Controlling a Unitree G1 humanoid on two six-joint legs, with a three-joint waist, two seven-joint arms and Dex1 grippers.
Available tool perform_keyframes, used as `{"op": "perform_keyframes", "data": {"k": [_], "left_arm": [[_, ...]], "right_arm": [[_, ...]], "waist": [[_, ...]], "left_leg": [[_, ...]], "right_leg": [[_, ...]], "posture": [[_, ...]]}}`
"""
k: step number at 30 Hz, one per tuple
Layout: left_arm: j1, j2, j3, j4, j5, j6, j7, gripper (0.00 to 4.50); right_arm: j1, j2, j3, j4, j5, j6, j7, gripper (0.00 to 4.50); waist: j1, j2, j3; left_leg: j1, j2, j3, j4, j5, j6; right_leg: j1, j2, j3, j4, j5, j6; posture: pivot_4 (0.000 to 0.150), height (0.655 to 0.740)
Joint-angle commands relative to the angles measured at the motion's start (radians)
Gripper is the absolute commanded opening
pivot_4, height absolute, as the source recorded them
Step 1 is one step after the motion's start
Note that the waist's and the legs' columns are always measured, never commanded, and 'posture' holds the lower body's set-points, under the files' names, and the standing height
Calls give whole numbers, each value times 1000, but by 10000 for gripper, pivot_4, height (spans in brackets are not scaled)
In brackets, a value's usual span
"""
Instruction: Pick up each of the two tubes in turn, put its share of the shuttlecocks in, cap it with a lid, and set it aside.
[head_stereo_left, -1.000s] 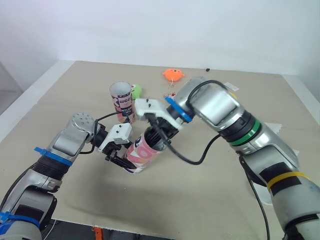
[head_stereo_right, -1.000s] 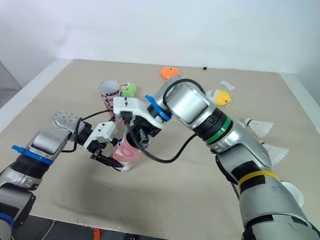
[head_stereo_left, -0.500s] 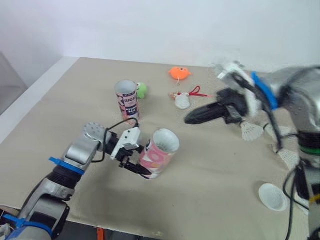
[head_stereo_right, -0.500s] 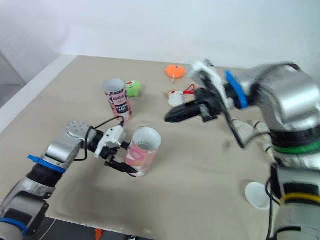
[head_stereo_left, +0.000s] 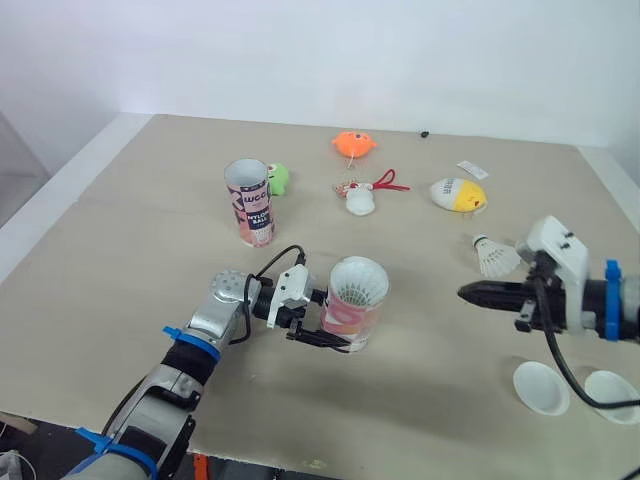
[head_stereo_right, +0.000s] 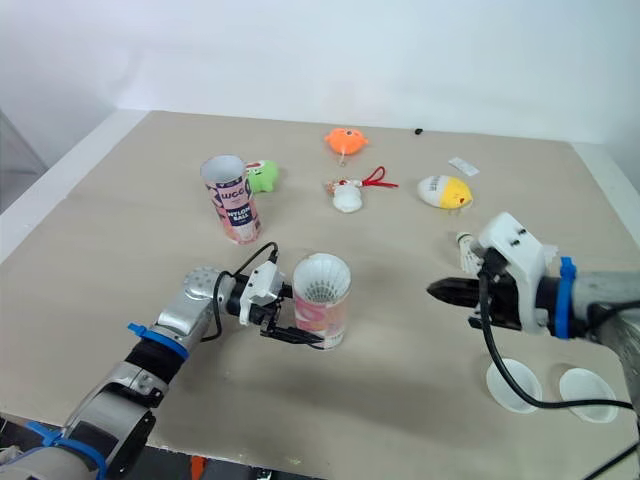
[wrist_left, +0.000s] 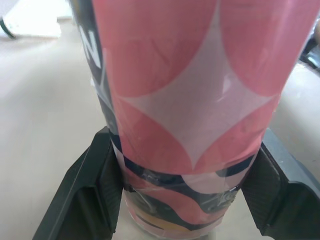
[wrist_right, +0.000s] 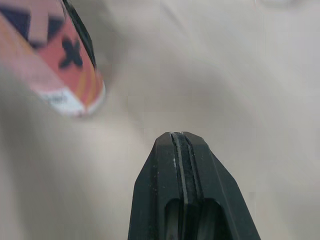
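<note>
A pink patterned tube (head_stereo_left: 355, 310) stands nearly upright toward the table's front, with white feathers showing in its open mouth. My left gripper (head_stereo_left: 333, 336) is shut on its lower part, one black finger (wrist_left: 85, 195) on each side of the tube (wrist_left: 185, 100). A second open tube (head_stereo_left: 250, 203) stands upright farther back on the left. My right gripper (head_stereo_left: 468, 293) hovers shut and empty at the right, pointing toward the pink tube (wrist_right: 55, 65). A loose shuttlecock (head_stereo_left: 490, 257) lies just behind it. Two white lids (head_stereo_left: 541, 388) (head_stereo_left: 612, 397) lie at the front right.
Small toys lie across the back: an orange one (head_stereo_left: 350, 146), a green one (head_stereo_left: 277, 179) by the second tube, a white one with a red string (head_stereo_left: 362, 197), and a yellow and white one (head_stereo_left: 457, 194). The table's front edge runs well below the held tube.
My right arm has pulled back from the pink tube's mouth to the table's right side. The left gripper has kept hold and brought the tube from tilted to nearly upright, further right.
</note>
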Motion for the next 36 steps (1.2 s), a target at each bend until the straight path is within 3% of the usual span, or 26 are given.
{"op": "perform_keyframes", "data": {"k": [1,3,5,8,12,13,16,24,27,36], "left_arm": [[-8,-21,-3,55,14,-53,-16,28278],[2,-24,-8,80,23,-83,-25,28278],[10,-25,-6,93,18,-88,-35,28278],[32,-11,4,89,18,-106,-30,28278],[54,9,20,90,30,-137,-15,28278],[60,8,20,90,38,-146,-3,28278],[80,10,26,63,39,-155,29,28278],[101,31,35,-4,27,-131,64,28278],[114,41,34,-29,25,-114,72,28278],[127,88,22,-89,14,17,62,28278]], "right_arm": [[70,-43,-133,-37,-31,-46,-11,750],[112,-47,-188,-29,-35,-43,-17,750],[170,-57,-245,-31,-26,-45,20,6661],[307,-75,-356,-75,-9,-32,117,19064],[510,-96,-380,-37,-132,-181,180,37719],[548,-101,-361,-9,-165,-233,185,40583],[566,-130,-257,70,-237,-356,158,40583],[343,-200,70,360,-323,-515,97,40583],[287,-203,140,414,-316,-525,118,40583],[237,-208,245,499,-316,-564,172,40583]], "waist": [[0,0,0],[0,0,0],[0,0,0],[0,0,0],[-1,-1,0],[-3,-1,0],[-15,-3,1],[-20,-4,4],[-19,-3,3],[-19,-1,2]], "left_leg": [[0,0,0,0,0,0],[3,0,-1,0,0,1],[6,1,-1,0,0,1],[6,1,-1,0,0,1],[7,3,-2,-1,0,0],[7,4,-1,-1,0,0],[12,6,1,-1,0,0],[21,10,2,-2,3,-2],[21,11,3,-4,3,-3],[21,12,3,-10,3,-3]], "right_leg": [[1,0,0,0,0,0],[5,1,0,-2,1,1],[8,1,0,-4,0,1],[9,2,0,-4,0,1],[9,4,0,-4,0,0],[9,5,0,-4,0,0],[13,6,0,-4,0,-2],[20,6,-1,-5,-2,-4],[19,7,-1,-5,-1,-11],[17,10,0,-5,-1,-8]], "posture": [[1500,7400],[1500,7400],[1500,7400],[1500,7400],[1500,7400],[1500,7400],[1500,7400],[1500,7400],[1500,7400],[1500,7400]]}}
